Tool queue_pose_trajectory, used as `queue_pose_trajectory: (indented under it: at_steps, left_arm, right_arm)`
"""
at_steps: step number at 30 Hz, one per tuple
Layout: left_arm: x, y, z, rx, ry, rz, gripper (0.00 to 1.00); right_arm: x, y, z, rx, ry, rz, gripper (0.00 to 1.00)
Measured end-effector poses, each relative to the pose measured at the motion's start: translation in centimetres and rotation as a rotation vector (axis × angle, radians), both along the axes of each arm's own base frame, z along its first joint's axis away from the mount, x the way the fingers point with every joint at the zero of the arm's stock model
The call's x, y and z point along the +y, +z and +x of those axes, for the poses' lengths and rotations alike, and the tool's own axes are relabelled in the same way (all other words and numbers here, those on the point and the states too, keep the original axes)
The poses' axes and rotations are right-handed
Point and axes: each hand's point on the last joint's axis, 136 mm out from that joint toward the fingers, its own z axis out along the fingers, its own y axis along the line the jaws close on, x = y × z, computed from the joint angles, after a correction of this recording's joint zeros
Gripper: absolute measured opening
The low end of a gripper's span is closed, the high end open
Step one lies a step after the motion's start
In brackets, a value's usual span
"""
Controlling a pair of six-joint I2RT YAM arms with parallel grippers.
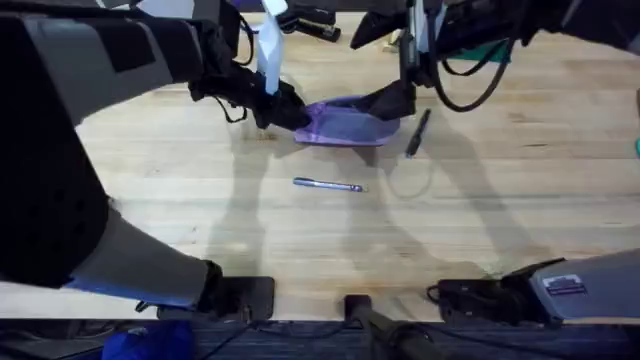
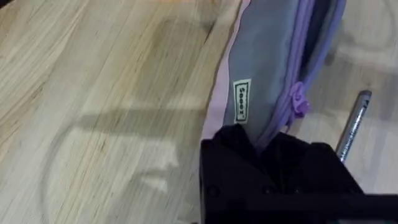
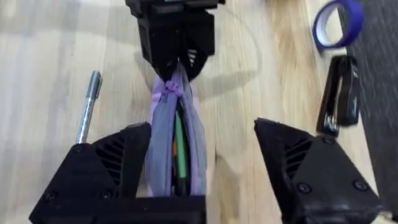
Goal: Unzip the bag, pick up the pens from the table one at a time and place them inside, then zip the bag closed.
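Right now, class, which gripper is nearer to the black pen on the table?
Right. The right gripper is at the pouch end beside the black pen; the left gripper clamps the far end.

Overhead looks down, forward over table [image 1: 150,200]; both wrist views close, facing bag [image 1: 345,122] from opposite ends.

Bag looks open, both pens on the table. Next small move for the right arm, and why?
Probably lift the right gripper off the bag toward the black pen. Its fingers are open, the left gripper pinches the bag's end, and the zipper gapes.
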Motion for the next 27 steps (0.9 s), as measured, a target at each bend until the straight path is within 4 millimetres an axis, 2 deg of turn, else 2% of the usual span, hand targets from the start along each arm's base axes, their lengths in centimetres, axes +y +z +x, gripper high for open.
queue_pose_trajectory:
  at_steps: [5,7,9,12,13,15,23,27]
  left_arm:
    - [0.00,0.00,0.00,-0.001,0.000,0.000,0.049]
    - [0.00,0.02,0.10,-0.006,-0.001,0.001,0.144]
    - [-0.04,0.08,0.16,-0.010,-0.002,-0.002,0.413]
    - [-0.08,0.09,0.17,-0.012,-0.004,-0.002,0.888]
    - [-0.08,0.08,0.17,-0.010,-0.002,-0.002,0.960]
    - [-0.04,0.05,0.18,-0.010,-0.001,0.000,0.989]
    - [0.08,-0.11,-0.04,0.005,0.004,0.008,0.994]
    - [0.74,-0.07,0.17,0.055,0.065,0.046,0.994]
  right_arm:
    - [-0.72,0.47,-0.24,0.020,-0.051,-0.021,0.995]
    - [-0.81,0.58,-0.23,0.020,-0.059,-0.023,0.995]
    - [-0.88,0.54,-0.16,0.021,-0.065,-0.027,0.995]
    - [-0.95,0.47,-0.11,0.022,-0.071,-0.032,0.995]
    - [-0.95,0.46,-0.12,0.023,-0.071,-0.032,0.995]
    - [-0.98,0.43,-0.10,0.024,-0.074,-0.033,0.995]
    - [-1.03,0.40,-0.05,0.024,-0.077,-0.036,0.995]
    - [-1.03,0.40,-0.05,0.024,-0.078,-0.036,0.996]
